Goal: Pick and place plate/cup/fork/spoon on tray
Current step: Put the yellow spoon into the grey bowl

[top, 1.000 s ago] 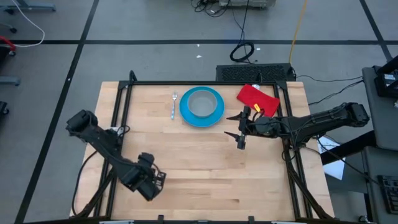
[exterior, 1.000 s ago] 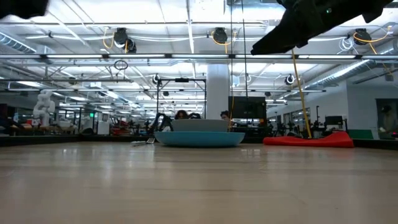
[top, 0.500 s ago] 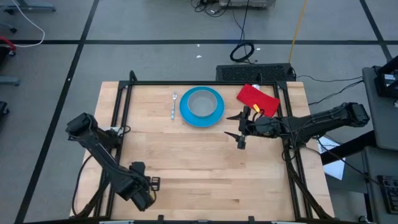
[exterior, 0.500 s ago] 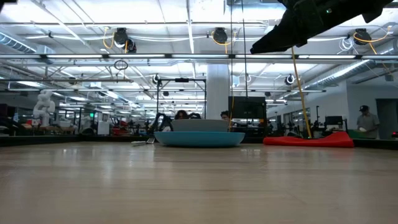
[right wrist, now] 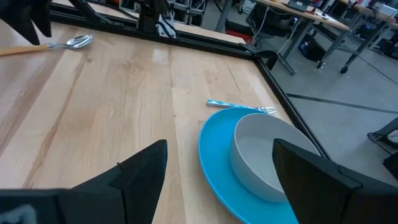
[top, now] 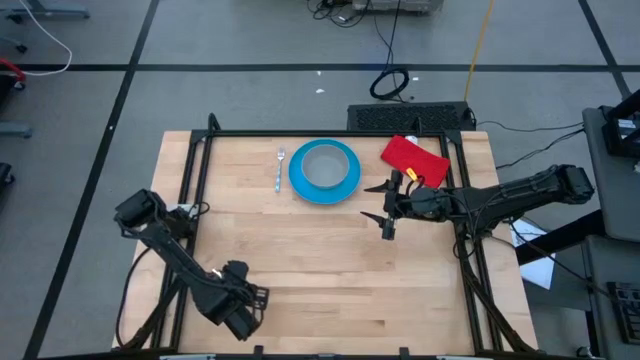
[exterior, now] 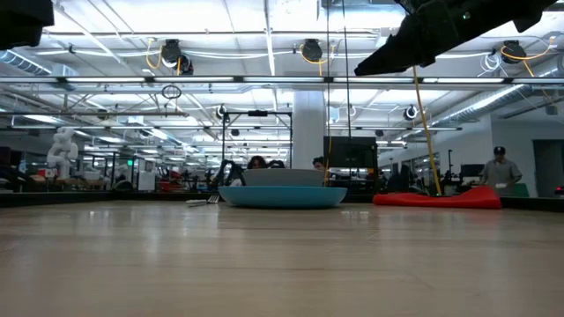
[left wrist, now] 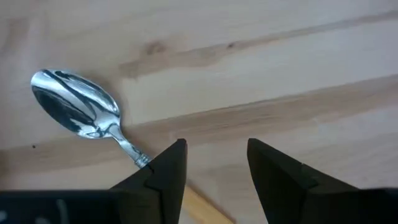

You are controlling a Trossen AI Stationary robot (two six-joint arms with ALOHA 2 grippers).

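Table [left wrist: 298, 56]: left fingers [left wrist: 165, 171] apart beside spoon [left wrist: 81, 115].

grey floor [top: 250, 100], ceiling lights [exterior: 264, 35], distant desks [right wrist: 311, 12]

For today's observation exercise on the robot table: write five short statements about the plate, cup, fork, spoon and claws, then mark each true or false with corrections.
1. The cup sits on the plate. True.
2. The fork lies inside the cup. False: it lies on the table beside the plate.
3. The left claw is open above the spoon. True.
4. The right claw grips the plate. False: it is open, holding nothing.
5. The red cloth covers the plate. False: it lies apart from it.
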